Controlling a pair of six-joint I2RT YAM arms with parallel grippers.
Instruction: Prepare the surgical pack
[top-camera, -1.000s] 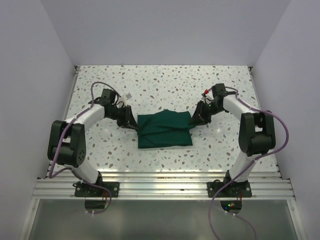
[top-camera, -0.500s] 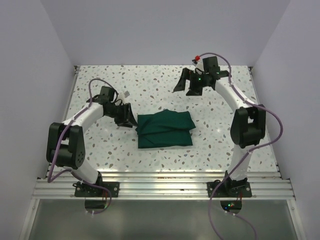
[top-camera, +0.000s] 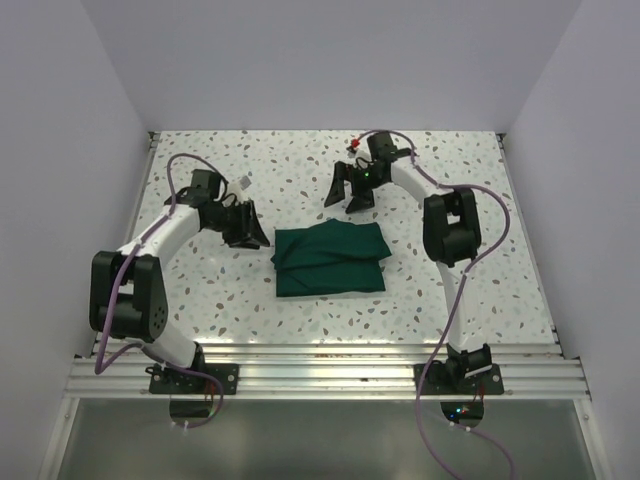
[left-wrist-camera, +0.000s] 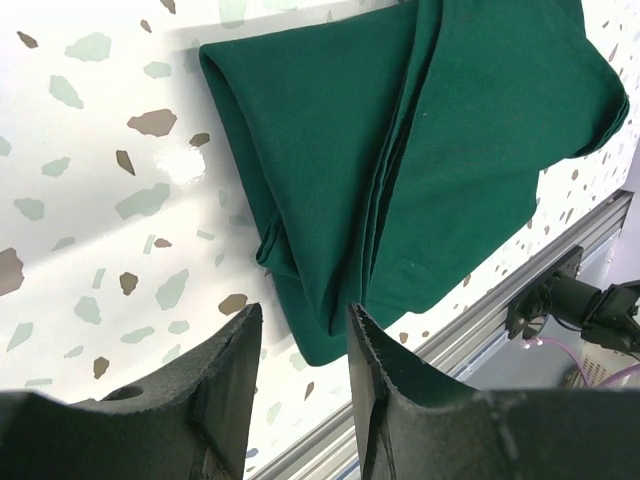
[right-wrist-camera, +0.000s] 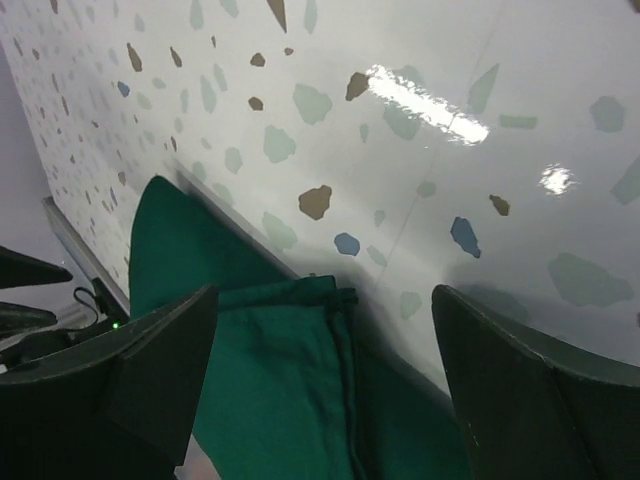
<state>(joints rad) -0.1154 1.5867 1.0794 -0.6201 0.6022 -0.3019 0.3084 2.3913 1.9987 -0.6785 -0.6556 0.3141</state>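
Cloth (top-camera: 330, 258), dark green and folded into a rectangular bundle, lies flat near the middle of a speckled bench (top-camera: 200, 290). The left tool (top-camera: 255, 235) sits just beside the cloth's left edge, its fingers partly apart and empty. The right tool (top-camera: 347, 200) hangs beyond the far edge, spread wide, grasping nothing.

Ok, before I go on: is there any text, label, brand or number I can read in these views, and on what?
No readable text in any view.
On the surgical pack: plain dark green cloth, no label or print showing.
On the small white tag beside the left arm's wrist: too small to tell whether it carries print.
On the speckled table: no markings.
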